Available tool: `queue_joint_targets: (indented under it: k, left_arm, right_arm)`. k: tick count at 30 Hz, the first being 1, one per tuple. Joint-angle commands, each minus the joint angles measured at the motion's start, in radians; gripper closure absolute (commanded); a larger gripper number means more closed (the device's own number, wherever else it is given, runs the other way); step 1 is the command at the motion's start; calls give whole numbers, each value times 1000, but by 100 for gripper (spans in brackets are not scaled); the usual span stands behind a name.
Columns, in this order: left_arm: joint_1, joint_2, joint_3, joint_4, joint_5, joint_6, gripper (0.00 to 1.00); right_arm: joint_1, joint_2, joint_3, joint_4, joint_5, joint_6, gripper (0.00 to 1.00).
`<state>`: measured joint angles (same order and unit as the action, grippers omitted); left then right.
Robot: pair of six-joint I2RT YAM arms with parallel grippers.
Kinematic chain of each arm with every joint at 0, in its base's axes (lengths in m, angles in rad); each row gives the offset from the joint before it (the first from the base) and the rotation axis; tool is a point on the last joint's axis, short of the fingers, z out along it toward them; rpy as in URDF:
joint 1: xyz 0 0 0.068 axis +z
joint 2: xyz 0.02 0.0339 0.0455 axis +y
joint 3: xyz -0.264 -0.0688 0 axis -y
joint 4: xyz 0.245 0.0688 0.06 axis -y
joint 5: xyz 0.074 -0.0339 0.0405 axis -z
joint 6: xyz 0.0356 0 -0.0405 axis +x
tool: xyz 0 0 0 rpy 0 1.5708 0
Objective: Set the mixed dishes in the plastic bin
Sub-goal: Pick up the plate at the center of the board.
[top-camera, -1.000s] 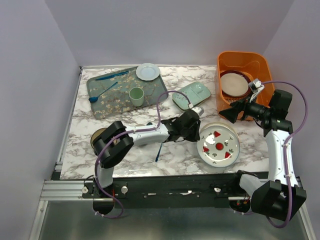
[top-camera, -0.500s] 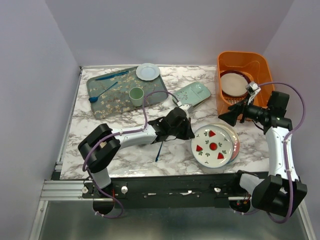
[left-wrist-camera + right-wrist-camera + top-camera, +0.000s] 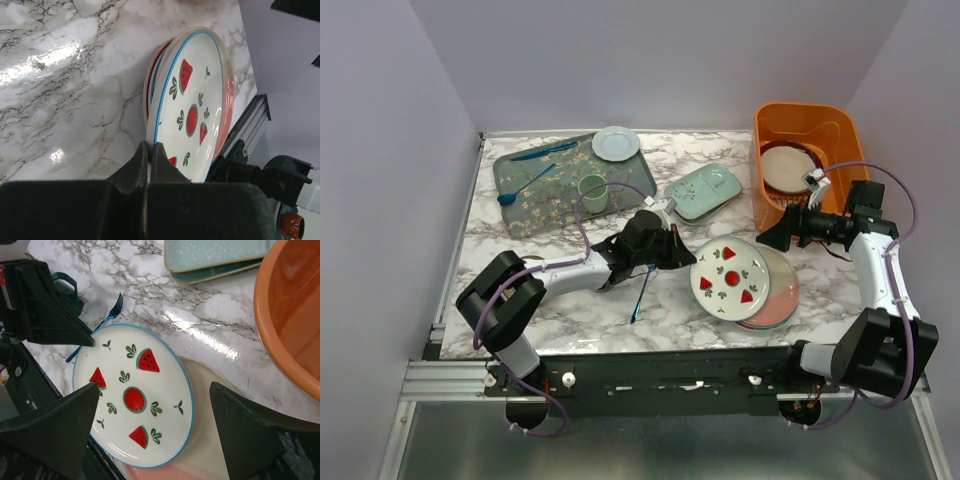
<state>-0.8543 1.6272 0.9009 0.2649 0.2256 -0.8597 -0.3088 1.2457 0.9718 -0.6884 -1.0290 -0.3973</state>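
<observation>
The white plate with red watermelon marks (image 3: 729, 279) is tilted, its left rim pinched in my shut left gripper (image 3: 672, 247). In the left wrist view the fingertips (image 3: 144, 150) clamp that plate (image 3: 195, 95) at its edge. It leans over a stack holding a cream-and-pink plate (image 3: 778, 302). My right gripper (image 3: 775, 233) hangs open and empty above the watermelon plate (image 3: 135, 400), beside the orange plastic bin (image 3: 844, 140). A red-rimmed plate (image 3: 789, 168) lies in the bin. The pale-green divided dish (image 3: 704, 192) rests on the table left of the bin.
A dark floral tray (image 3: 535, 195) at the back left carries a green cup (image 3: 592, 190), a small pale plate (image 3: 616, 143) and blue cutlery. A blue fork (image 3: 640, 296) lies under my left arm. A dark mug (image 3: 67, 284) stands beside the left gripper.
My left gripper has pulled the watermelon plate to the left and tipped it up, uncovering the cream-and-pink plate beneath. The right gripper has moved lower, still open.
</observation>
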Motion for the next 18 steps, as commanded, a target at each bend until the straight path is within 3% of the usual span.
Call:
queue_joint_targets:
  k: [1, 11, 18]
  left_arm:
    - [21, -43, 1, 230, 67, -108, 100]
    - [32, -49, -36, 342, 57, -133, 100]
    - [40, -38, -68, 444, 66, -180, 100]
  right_arm:
    - [-4, 66, 36, -108, 33, -69, 1]
    - [4, 201, 48, -163, 83, -127, 12]
    - [5, 231, 50, -166, 81, -118, 15]
